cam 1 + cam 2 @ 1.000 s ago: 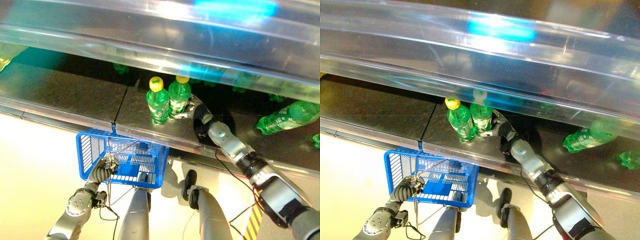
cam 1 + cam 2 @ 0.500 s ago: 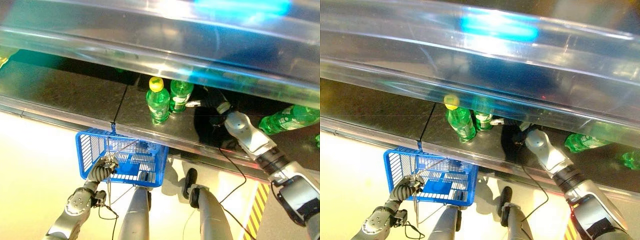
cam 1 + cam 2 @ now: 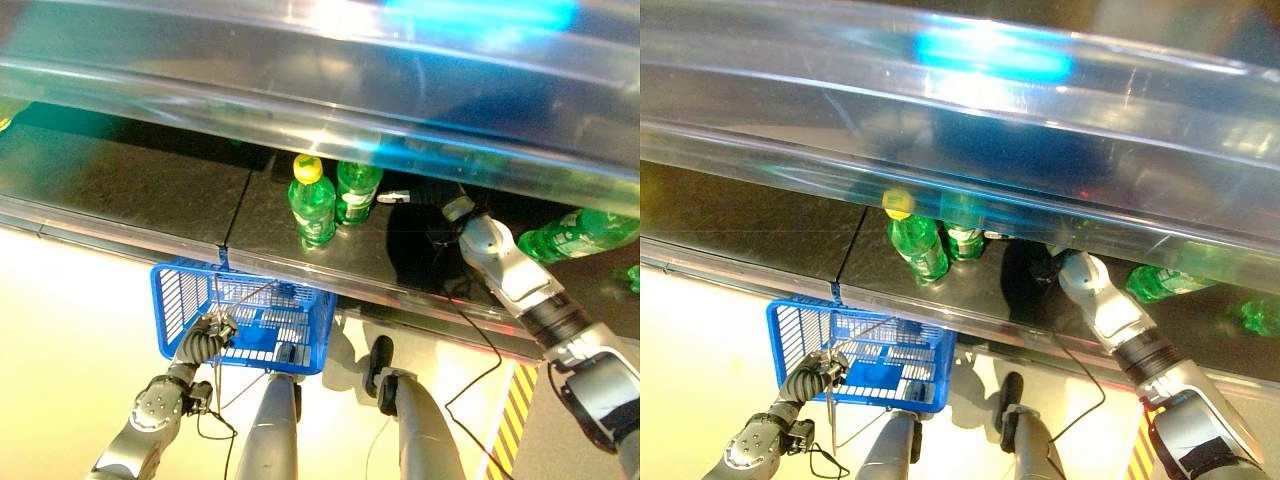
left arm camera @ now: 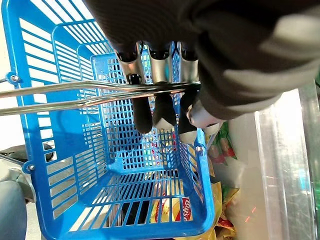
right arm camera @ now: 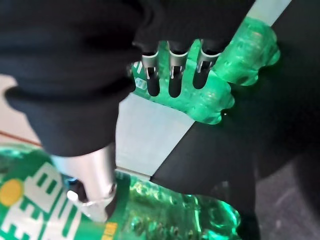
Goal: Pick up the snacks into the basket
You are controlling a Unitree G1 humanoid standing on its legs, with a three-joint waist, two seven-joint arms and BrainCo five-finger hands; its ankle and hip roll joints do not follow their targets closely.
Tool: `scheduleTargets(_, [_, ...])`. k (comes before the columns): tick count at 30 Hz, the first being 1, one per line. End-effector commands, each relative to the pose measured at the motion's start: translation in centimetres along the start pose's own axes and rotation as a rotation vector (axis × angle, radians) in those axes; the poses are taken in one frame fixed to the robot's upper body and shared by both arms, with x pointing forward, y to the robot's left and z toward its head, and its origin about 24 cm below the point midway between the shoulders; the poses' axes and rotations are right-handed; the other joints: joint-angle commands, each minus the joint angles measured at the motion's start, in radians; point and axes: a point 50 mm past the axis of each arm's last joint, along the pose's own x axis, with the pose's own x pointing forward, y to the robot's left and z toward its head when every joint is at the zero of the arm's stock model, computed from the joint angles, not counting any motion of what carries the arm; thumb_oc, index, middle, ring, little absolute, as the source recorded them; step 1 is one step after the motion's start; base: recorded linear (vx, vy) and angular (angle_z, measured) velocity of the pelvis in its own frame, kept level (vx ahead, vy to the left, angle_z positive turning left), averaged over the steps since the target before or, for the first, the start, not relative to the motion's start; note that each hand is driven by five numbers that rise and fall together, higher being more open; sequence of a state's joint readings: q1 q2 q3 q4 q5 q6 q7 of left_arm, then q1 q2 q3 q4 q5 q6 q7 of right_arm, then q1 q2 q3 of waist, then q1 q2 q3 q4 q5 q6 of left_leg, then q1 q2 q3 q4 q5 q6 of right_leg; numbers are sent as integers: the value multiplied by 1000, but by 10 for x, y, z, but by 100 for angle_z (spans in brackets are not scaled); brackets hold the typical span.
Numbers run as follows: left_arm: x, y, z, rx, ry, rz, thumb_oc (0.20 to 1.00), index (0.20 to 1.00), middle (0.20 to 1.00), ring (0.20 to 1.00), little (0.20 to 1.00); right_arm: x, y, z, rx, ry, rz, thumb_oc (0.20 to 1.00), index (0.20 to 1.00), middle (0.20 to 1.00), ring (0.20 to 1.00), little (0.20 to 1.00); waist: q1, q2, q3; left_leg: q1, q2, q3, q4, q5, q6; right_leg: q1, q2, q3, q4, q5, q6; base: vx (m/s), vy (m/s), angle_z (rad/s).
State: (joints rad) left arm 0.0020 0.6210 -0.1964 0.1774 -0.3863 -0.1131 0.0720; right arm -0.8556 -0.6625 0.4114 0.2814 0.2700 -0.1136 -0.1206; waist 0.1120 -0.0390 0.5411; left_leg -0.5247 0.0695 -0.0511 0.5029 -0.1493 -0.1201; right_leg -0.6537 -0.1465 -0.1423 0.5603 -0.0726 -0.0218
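my left hand [image 4: 165,107] clenched on wire handle [image 4: 75,95] of blue basket [image 3: 240,318], near-left | my right hand [image 5: 100,150] relaxed, thumb touching green bottle [image 3: 357,191] on dark shelf [image 3: 130,185]; second bottle [image 3: 313,202] just left

We see the right robot hand [image 3: 400,196] reach under the clear curved cover [image 3: 330,90], whose glare hides most of it in the head views; we cannot tell whether it grips the green bottle [image 5: 60,210] beside its thumb. The cap of the bottle beside the thumb is lost behind that cover. A bottle lying at the right [image 3: 575,235] is cut by the edge. Snack packets [image 4: 170,210] under the blue basket [image 4: 75,165] show through its mesh and beside it.
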Motion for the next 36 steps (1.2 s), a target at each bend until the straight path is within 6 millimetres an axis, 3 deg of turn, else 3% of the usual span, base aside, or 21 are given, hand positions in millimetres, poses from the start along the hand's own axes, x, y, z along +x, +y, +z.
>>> scheduleTargets(1, [-14, 10, 20, 34, -115, -18, 200, 200, 200, 200, 200, 4, -10, 30, 71, -172, -74, 1000, 1000, 1000, 1000, 1000, -1, 20, -21, -34, 18, -41, -79, 118, 16, 48, -74, 83, 55, -78, 143, 0, 0, 0])
scheduleTargets(6, [-13, 8, 18, 24, -112, -20, 200, 200, 200, 200, 200, 3, -2, 22, 79, -150, -76, 1000, 1000, 1000, 1000, 1000, 3, 31, -21, -49, 16, -45, -69, 119, 17, 36, -73, 82, 68, -83, 141, 0, 0, 0])
scheduleTargets(19, [-15, 4, 17, 22, -108, -33, 200, 200, 200, 200, 200, -2, 40, -22, 31, 57, 75, 1000, 1000, 1000, 1000, 1000, 22, 55, -21, -127, 5, -64, -22, 121, 16, -29, -82, 77, 119, -102, 135, -4, -3, 1])
scheduleTargets(25, [-16, 3, 19, 27, -117, -46, 200, 200, 200, 200, 200, -2, 49, -25, 17, 76, 107, 1000, 1000, 1000, 1000, 1000, 31, 61, -21, -149, -2, -78, -6, 118, 17, -43, -93, 69, 142, -112, 135, 0, -3, 1])
scheduleTargets(36, [-15, 6, 23, 45, -125, -64, 200, 200, 200, 200, 200, 1, 44, -23, 11, 74, 99, 1000, 1000, 1000, 1000, 1000, 64, 72, -21, -152, -24, -107, -31, 134, 15, -34, -119, 45, 153, -120, 140, 8, -6, 12])
